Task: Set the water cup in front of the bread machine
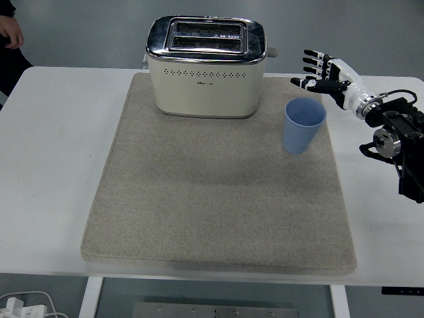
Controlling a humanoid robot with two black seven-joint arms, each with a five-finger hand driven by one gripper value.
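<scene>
A light blue water cup (304, 125) stands upright on the right side of the grey mat (212, 199), open end up. The cream and chrome bread machine (207, 66), a two-slot toaster, sits at the mat's back centre, to the cup's upper left. My right hand (318, 71) hovers behind and slightly right of the cup, fingers spread and holding nothing, apart from the cup. The black right arm (397, 132) comes in from the right edge. My left arm is out of view.
The white table (53, 165) carries the mat. A person's hand and dark sleeve (10, 36) show at the top left corner. White cables and a plug (26, 306) lie below the table's near edge at bottom left.
</scene>
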